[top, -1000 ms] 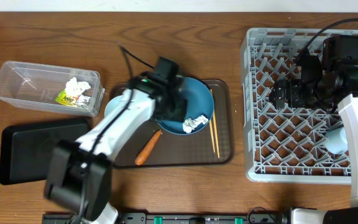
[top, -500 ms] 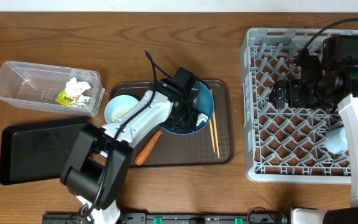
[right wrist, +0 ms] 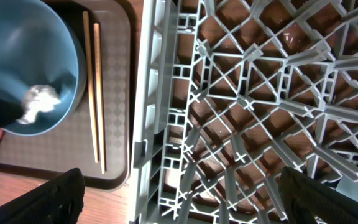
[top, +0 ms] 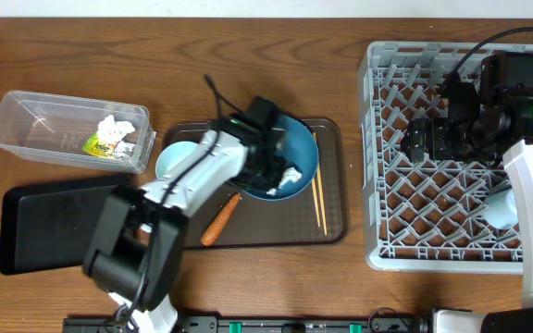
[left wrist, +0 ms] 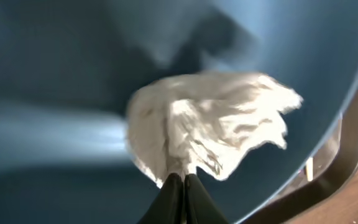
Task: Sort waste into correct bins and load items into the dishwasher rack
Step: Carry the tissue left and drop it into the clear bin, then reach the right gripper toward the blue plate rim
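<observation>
A crumpled white tissue (left wrist: 210, 124) lies in the dark blue plate (top: 294, 143) on the brown tray. My left gripper (left wrist: 184, 178) is shut on the tissue's near edge, its black tips pinched together; in the overhead view the left gripper (top: 280, 173) is low over the plate. An orange carrot (top: 220, 218) and a pair of chopsticks (top: 318, 194) lie on the tray, with a light blue bowl (top: 174, 159) at its left. My right gripper (right wrist: 185, 199) hangs open and holds nothing over the grey dishwasher rack (right wrist: 260, 93), near its left wall.
The clear tub (top: 26, 125) at the far left holds tissue and a green-yellow wrapper (top: 97, 144). The black tray (top: 44, 227) lies in front of it. A light blue cup (top: 502, 211) sits in the rack's right side. The brown serving tray (top: 336, 227) lies mid-table.
The left arm moved down over the plate and its gripper closed on the white tissue. The right arm has stayed still.
</observation>
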